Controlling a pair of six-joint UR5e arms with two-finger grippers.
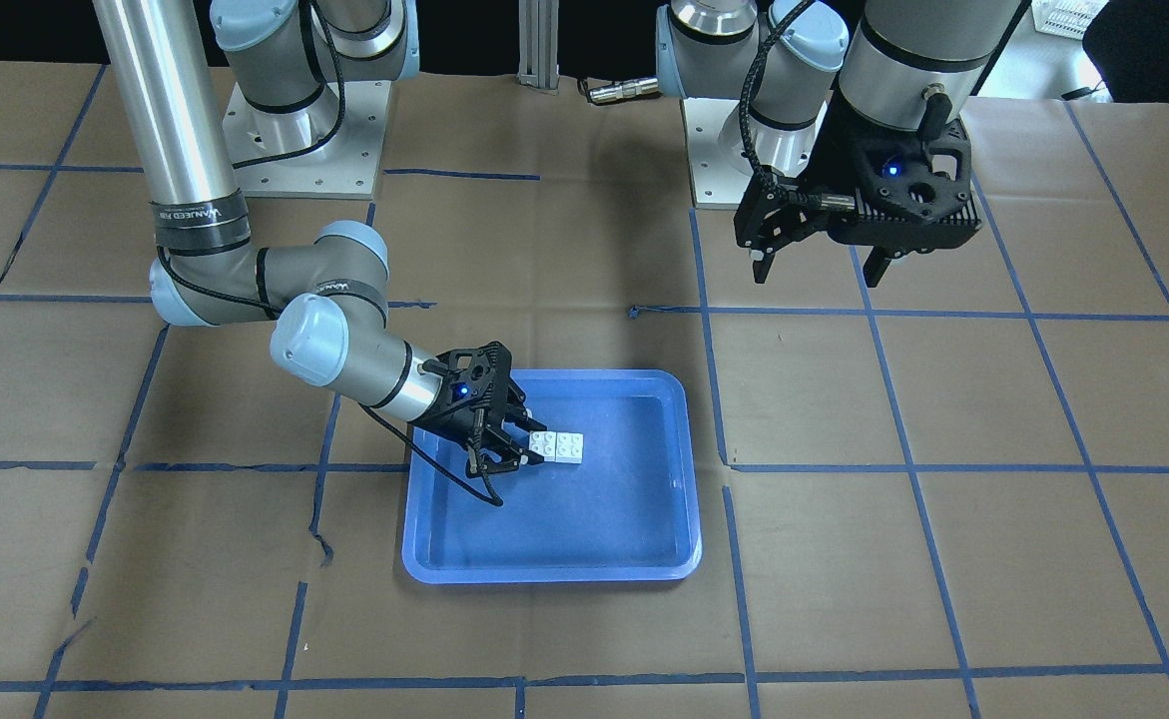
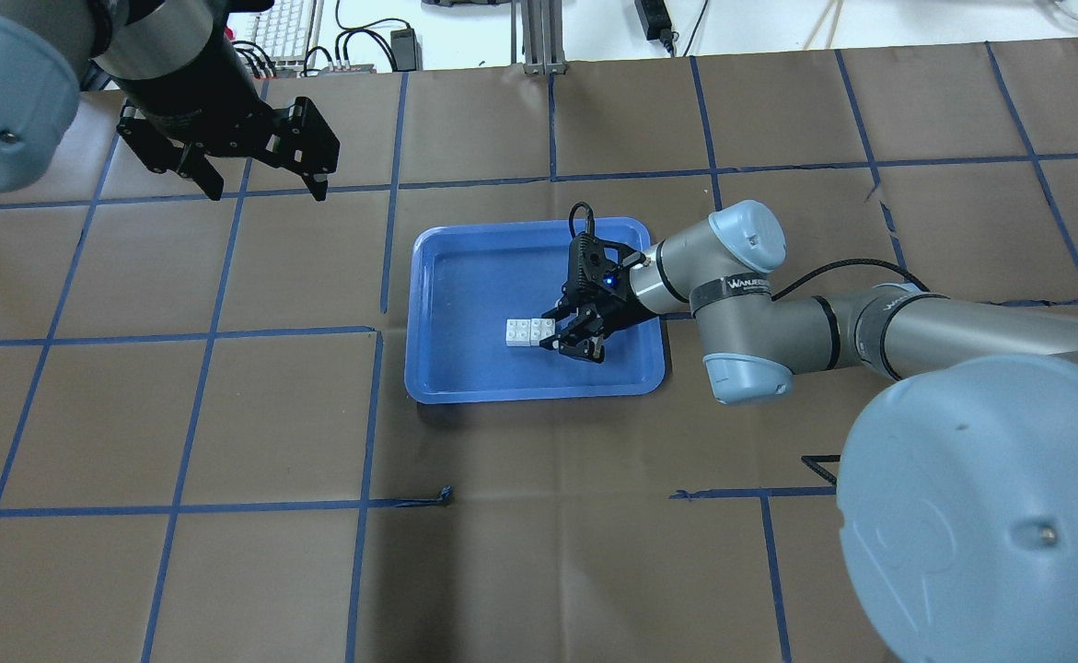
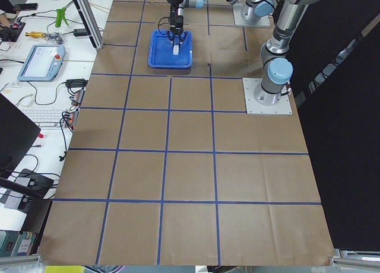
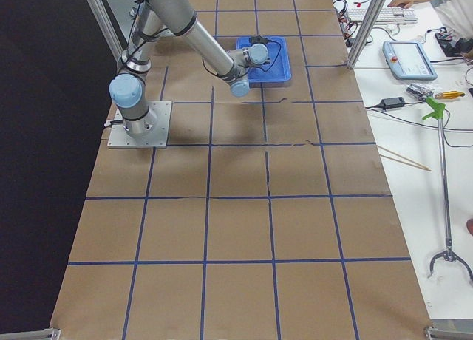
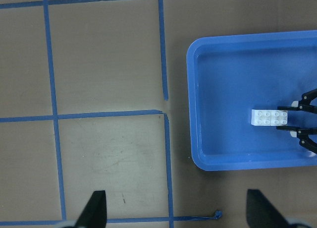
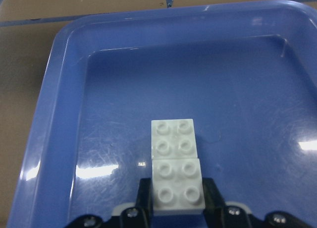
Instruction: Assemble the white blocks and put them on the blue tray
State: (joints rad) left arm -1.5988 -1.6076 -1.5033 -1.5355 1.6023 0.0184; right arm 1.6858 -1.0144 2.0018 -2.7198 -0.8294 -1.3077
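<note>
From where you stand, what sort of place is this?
Probably a robotics lab: a right arm and left arm bolted to a paper-covered table with a blue tape grid, beside a bench holding a keyboard and control pendant.

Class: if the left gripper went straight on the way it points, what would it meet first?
Probably the papered table beside the tray; the left gripper points straight down, clear of it.
</note>
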